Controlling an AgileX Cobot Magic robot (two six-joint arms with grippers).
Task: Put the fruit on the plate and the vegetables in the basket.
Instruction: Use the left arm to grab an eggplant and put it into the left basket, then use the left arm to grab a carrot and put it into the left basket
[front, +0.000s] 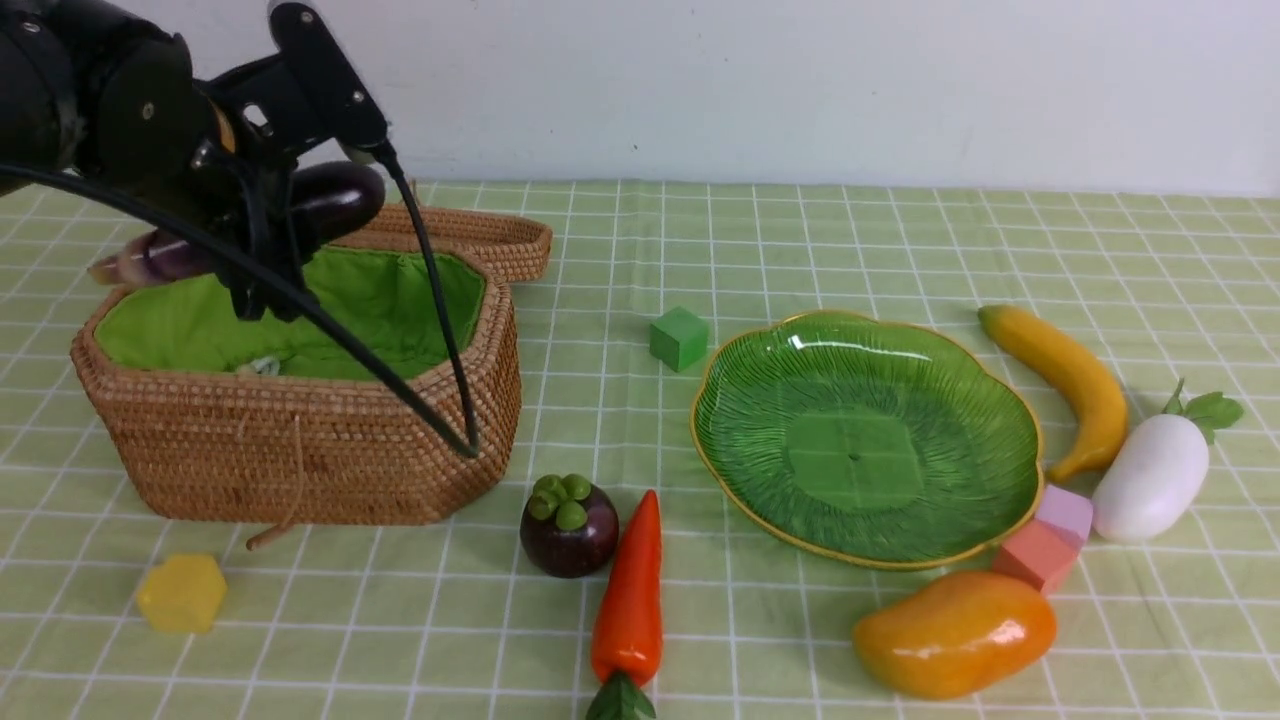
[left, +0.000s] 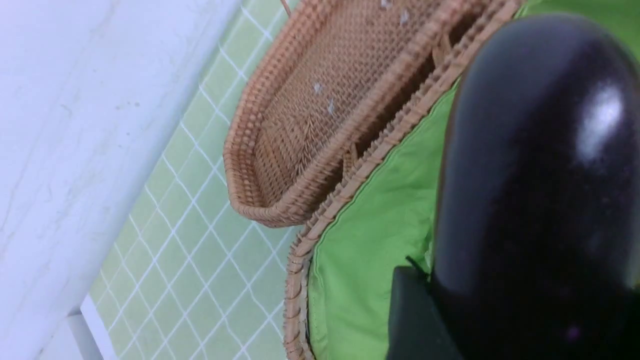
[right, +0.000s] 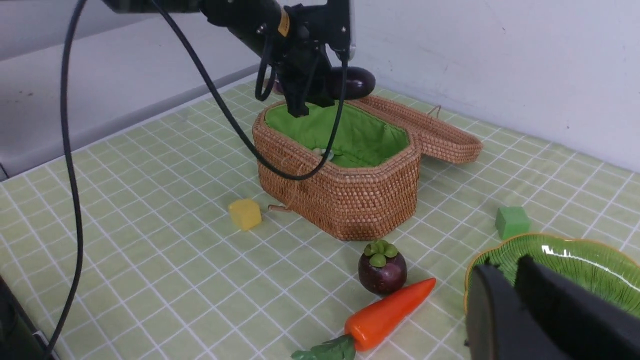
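My left gripper is shut on the purple eggplant and holds it lying sideways above the open basket, over its green lining. The eggplant fills the right part of the left wrist view. The empty green plate sits right of centre. The banana and radish lie to its right, the mango in front of it. The mangosteen and carrot lie in front of the basket. My right gripper is shut and empty, outside the front view.
The basket lid lies open behind the basket. A green block sits left of the plate, a yellow block before the basket, two pink blocks by the plate. My left arm's cable hangs across the basket.
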